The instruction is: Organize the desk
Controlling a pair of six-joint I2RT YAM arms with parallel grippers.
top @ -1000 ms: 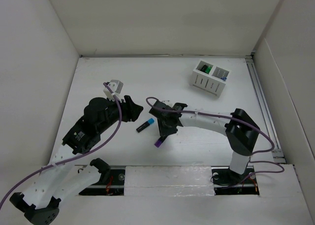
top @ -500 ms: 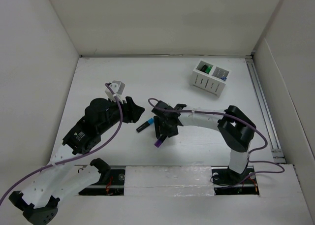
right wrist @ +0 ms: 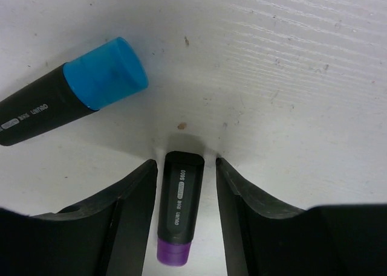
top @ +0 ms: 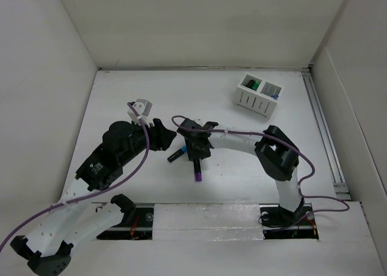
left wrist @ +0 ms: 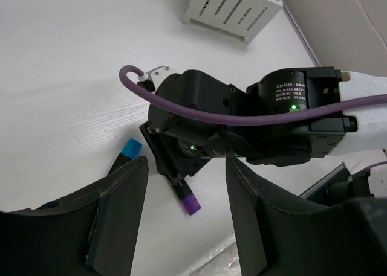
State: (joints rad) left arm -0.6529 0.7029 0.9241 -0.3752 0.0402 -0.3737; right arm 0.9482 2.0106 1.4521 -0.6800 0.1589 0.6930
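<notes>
Straddling the purple marker point(right wrist: 179, 211) near the middle of the desk point(top: 233, 182), the right gripper point(top: 195, 150) had its 2 fingers point(right wrist: 136, 212) apart. One finger stood on each side of the barrel. The left one was almost touching it and the right one showed a thin gap, so nothing was clamped yet. The marker lay flat, purple cap toward the near edge, black butt just past the fingertips.

Just left and a little farther lay the blue marker point(top: 177, 155), cap pointing right, close to the purple one but not touching it. The left gripper point(top: 165, 137) hung just left of that, jaws part open, holding nothing.

The desk itself ran under everything: a fixed, stiff, matte slab, not something to be lifted. The markers on it would likely be light, rigid, smooth plastic, liable to roll or twist if pinched near an end. The black barrel at mid-length looked the safest hold, and a moderate squeeze should do.

At the far right stood the slotted holder point(top: 260, 96), well apart, with something green and something blue in its 2 compartments.
</notes>
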